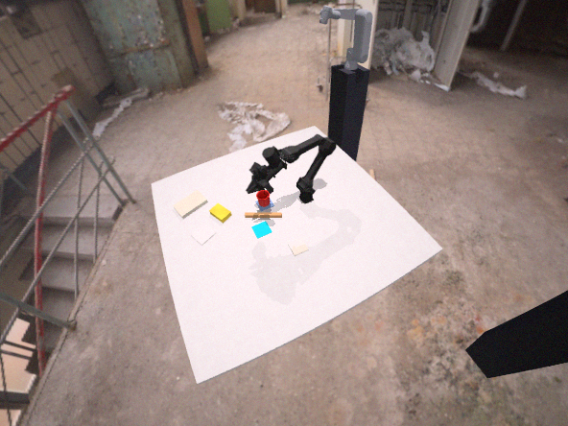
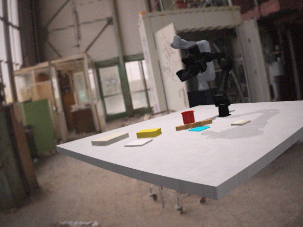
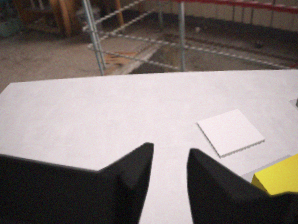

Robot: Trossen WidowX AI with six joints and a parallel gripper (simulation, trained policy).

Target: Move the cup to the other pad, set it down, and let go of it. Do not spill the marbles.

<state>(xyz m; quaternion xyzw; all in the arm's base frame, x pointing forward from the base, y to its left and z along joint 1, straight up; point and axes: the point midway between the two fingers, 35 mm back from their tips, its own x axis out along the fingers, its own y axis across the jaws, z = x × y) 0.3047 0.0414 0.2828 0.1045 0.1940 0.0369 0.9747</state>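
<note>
The red cup (image 1: 263, 198) (image 2: 188, 117) stands upright on the blue pad (image 1: 271, 205), behind the orange-brown bar (image 1: 263, 215) (image 2: 204, 122). The cyan pad (image 1: 262, 229) (image 2: 199, 129) lies on the other side of the bar with nothing on it. No marbles can be made out. My gripper (image 1: 259, 188) (image 2: 180, 76) (image 3: 170, 154) is high above the cup, tilted forward and down, not touching it. Its fingers are nearly together, with a narrow empty gap between the tips. The cup is not in the wrist view.
A yellow block (image 1: 221, 212) (image 2: 149, 133) (image 3: 280, 177), a white tile (image 1: 203, 235) (image 2: 138, 142) (image 3: 230, 132) and a larger beige block (image 1: 191, 204) (image 2: 110, 139) lie away from the pads. A small beige tile (image 1: 299, 249) (image 2: 240, 122) lies beyond the cyan pad.
</note>
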